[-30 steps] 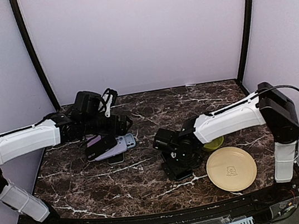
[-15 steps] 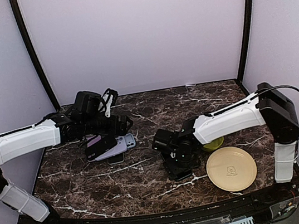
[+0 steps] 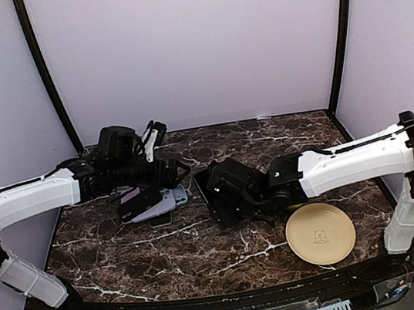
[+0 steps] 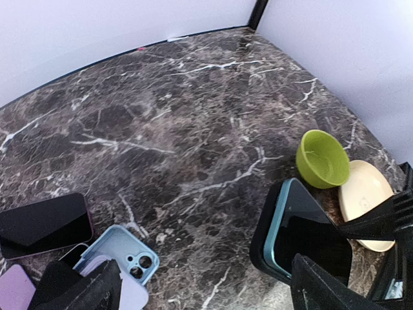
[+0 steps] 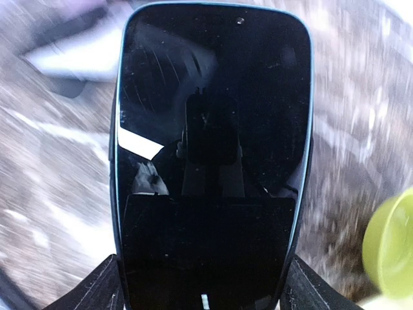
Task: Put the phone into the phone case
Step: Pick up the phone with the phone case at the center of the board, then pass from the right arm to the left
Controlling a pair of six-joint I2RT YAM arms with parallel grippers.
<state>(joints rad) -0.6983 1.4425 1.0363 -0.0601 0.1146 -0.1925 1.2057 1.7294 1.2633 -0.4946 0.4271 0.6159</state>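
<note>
Phone (image 5: 210, 148) now leftward, nearer phone case (image 4: 121, 256)

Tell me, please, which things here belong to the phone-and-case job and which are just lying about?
Job: phone, held in the right gripper; blue case, probably.

Lying about: green bowl; plate; second phone; lilac item.
</note>
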